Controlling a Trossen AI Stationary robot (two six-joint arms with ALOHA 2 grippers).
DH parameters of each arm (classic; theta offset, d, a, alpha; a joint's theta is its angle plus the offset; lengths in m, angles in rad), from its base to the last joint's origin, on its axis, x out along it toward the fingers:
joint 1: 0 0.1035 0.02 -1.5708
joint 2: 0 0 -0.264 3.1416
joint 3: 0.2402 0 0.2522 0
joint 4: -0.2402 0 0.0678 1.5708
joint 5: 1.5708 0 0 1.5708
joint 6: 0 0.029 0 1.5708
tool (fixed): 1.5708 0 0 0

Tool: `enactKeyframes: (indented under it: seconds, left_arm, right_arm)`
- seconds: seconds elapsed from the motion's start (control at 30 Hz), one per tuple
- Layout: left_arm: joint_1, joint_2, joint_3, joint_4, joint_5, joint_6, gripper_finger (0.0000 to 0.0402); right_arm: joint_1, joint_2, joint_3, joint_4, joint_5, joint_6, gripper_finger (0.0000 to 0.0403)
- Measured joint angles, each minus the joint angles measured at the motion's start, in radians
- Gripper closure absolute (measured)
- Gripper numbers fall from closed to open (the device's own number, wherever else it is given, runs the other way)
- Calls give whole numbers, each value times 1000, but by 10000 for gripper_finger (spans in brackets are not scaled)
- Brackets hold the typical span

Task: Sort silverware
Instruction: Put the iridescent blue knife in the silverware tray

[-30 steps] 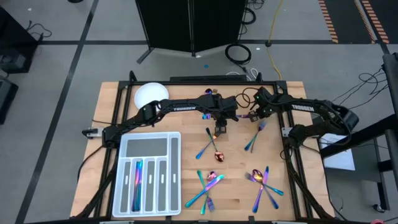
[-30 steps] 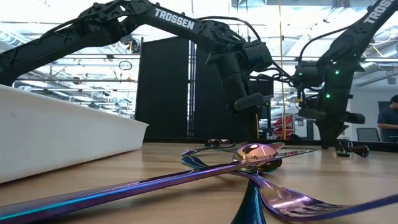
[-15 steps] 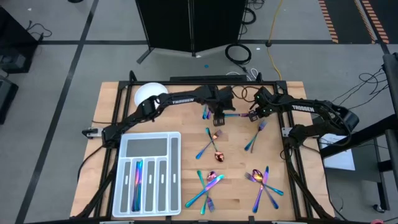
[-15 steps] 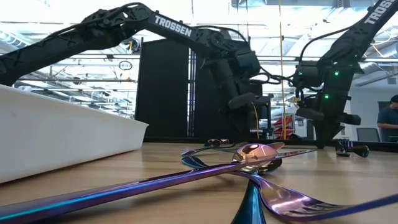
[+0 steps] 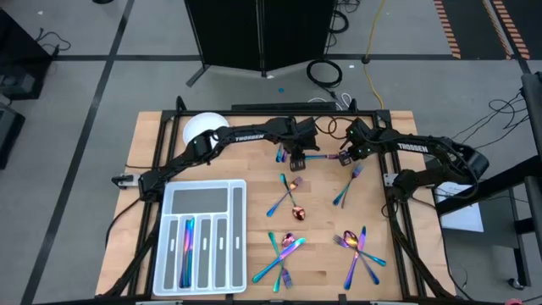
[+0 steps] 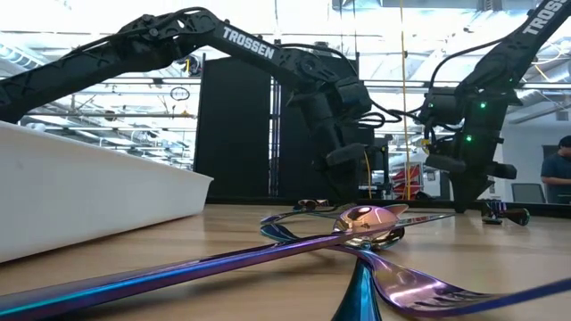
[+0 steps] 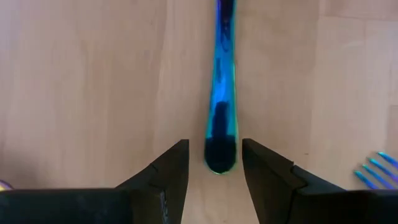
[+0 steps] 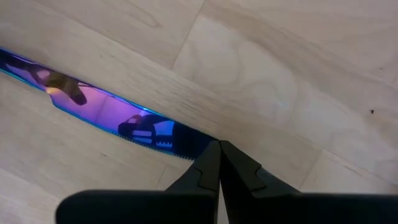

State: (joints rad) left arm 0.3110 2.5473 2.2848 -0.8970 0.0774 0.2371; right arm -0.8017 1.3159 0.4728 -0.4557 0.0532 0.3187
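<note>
Overhead and level views of a wooden bench [image 5: 152,152] carrying a translucent compartment tray [image 5: 203,193], taken here as the landmark. A knife [image 5: 318,157] lies flat on the bench beyond the tray's far right corner, between the two arms. The left hand [image 7: 214,158] sits low over the handle end of this knife, its fingers [image 7: 171,168] standing apart on either side of the rounded blue tip without touching it (the wrist view shows bare wood in both gaps). The right hand [image 8: 219,163] rests at the other end of the same knife, its fingers pressed together with their tips against the serrated edge of the blade; whether the blade is pinched between them cannot be told. Iridescent pieces lie side by side in a narrow slot of the tray, toward its near left. The remaining silverware lies loose on the bench to the right of the tray: a crossed fork and spoon [image 5: 288,201] just right of its far corner, a slim pair [image 5: 345,191] farther right, a crossed cluster [image 5: 282,254] beside its near right corner, and another cluster [image 5: 358,250] farther right again. A white plate [image 5: 201,125] sits beyond the tray's far edge, partly under the left arm.
</note>
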Motion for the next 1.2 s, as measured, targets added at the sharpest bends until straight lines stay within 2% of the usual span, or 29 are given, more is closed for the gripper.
enactKeyframes:
  seconds: [0.2, 0.3, 0.47, 0.63, 0.77, 0.93, 1.2]
  left_arm:
    - [1, 10, 0, 0, 21, 20, 244]
    - [-4, 27, -1, -1, 23, 34, 222]
    - [-18, 32, 0, 6, -43, 58, 183]
    - [-21, 34, 1, 2, -42, 58, 178]
    - [-20, 36, 1, -3, 14, 58, 178]
    - [-14, 36, 1, -8, 38, 57, 195]
    - [-16, 37, 1, -12, 15, 33, 260]
  right_arm:
    - [0, 0, 0, 0, -2, -2, 403]
    - [0, 0, 0, 0, -3, -1, 403]
    - [0, 0, 0, 0, -4, -1, 403]
    - [0, 0, 0, 0, -5, -7, 403]
    - [0, 0, 0, 0, -5, -8, 403]
    - [0, 0, 0, 0, -5, -9, 403]
    - [0, 0, 0, 1, -6, -9, 403]
